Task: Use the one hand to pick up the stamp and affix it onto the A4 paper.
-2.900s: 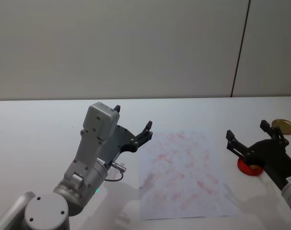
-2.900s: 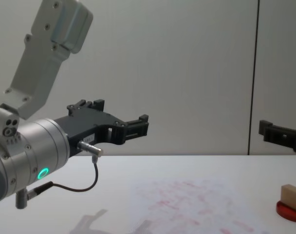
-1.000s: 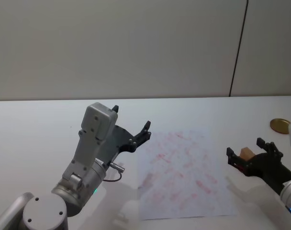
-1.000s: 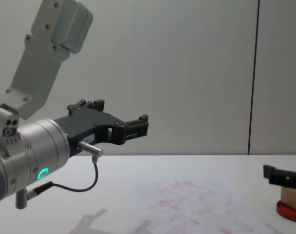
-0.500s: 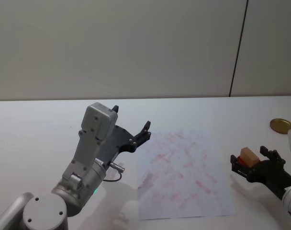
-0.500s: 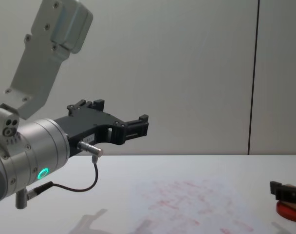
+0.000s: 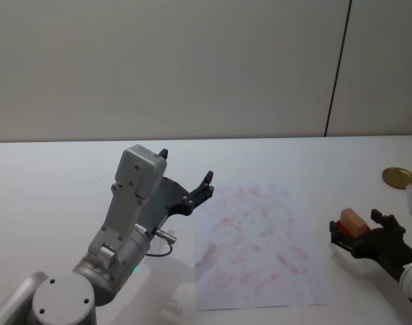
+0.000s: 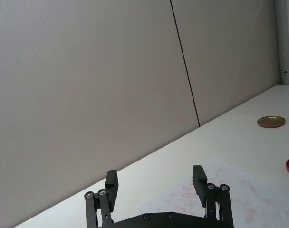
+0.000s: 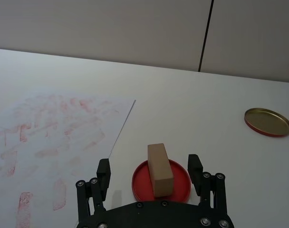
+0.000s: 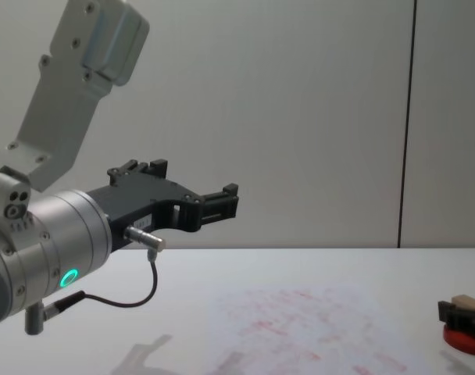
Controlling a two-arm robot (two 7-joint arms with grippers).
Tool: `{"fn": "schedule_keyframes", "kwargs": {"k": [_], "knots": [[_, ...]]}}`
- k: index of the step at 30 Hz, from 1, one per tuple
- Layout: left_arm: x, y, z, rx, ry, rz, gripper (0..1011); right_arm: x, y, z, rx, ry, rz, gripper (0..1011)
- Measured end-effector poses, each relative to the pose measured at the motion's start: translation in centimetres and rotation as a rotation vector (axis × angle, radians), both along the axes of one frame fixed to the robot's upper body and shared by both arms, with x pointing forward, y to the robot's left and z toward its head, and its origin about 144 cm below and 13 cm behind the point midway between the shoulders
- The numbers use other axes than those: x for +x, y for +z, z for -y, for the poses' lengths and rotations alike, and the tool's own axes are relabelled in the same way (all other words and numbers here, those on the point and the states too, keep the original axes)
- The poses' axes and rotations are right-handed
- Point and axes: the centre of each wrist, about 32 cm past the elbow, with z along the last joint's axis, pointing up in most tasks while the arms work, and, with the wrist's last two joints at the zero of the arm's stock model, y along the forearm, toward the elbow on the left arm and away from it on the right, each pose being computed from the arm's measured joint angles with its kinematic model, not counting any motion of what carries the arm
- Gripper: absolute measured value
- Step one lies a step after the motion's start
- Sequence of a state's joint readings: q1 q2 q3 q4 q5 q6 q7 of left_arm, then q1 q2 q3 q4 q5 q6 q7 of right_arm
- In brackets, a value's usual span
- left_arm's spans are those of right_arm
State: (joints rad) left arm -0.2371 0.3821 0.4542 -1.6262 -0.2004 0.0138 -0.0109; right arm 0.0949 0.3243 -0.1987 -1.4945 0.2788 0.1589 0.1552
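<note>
Over on the left, the left gripper (image 7: pixel 186 169) hangs above the white table (image 7: pixel 57 176), just off the left edge of the A4 paper (image 7: pixel 260 244). Its fingers are spread wide with nothing between them, pointing out across the table towards the wall. From the chest view it sits well above the tabletop (image 10: pixel 189 180), green ring light glowing on the wrist.

Centre stage, the A4 paper lies flat, covered in faint red smudged prints.

Now to the right, where the action is. The right gripper (image 7: pixel 358 227) is down low at the paper's right edge. Its fingers are parted and straddle the stamp (image 7: pixel 353 220). The right wrist view shows it best: the stamp (image 9: pixel 159 168) stands on the red disc (image 9: pixel 139 183), one black finger (image 9: pixel 103 167) on either side of it. There is a clear gap each way, so no squeeze on it at this moment. The chest view has a fingertip level with the pale block (image 10: pixel 468 301), just above the disc.

Further right and towards the back, a gold lid (image 7: pixel 398 177) lies flat on the table, well apart from the stamp.
</note>
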Motion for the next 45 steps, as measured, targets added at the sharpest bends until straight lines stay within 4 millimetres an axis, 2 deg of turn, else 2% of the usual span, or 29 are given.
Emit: {"fn": "schedule_keyframes", "kwargs": {"k": [10,19,20,21,23,24,27,36,45], "knots": [[0.0,0.0,0.0,0.0,0.0,0.0,993,0.8,-0.6,0.2,0.001,-0.005,-0.024,986],[0.0,0.0,0.0,0.0,0.0,0.0,993,1.4,-1.2,0.2,-0.001,-0.007,-0.039,781],[0.0,0.0,0.0,0.0,0.0,0.0,993,1.5,-1.2,0.2,-0.002,-0.007,-0.039,718],[0.0,0.0,0.0,0.0,0.0,0.0,993,1.5,-1.3,0.2,-0.003,-0.007,-0.038,718],[0.0,0.0,0.0,0.0,0.0,0.0,993,1.6,-1.4,0.2,-0.005,-0.007,-0.038,620],[0.0,0.0,0.0,0.0,0.0,0.0,993,1.6,-1.4,0.2,-0.006,-0.008,-0.038,620],[0.0,0.0,0.0,0.0,0.0,0.0,993,1.7,-1.5,0.1,-0.01,-0.008,-0.032,503],[0.0,0.0,0.0,0.0,0.0,0.0,993,1.8,-1.7,0.1,-0.026,-0.005,-0.01,233],[0.0,0.0,0.0,0.0,0.0,0.0,993,1.8,-1.6,-0.3,-0.044,0.016,0.04,221]]}}
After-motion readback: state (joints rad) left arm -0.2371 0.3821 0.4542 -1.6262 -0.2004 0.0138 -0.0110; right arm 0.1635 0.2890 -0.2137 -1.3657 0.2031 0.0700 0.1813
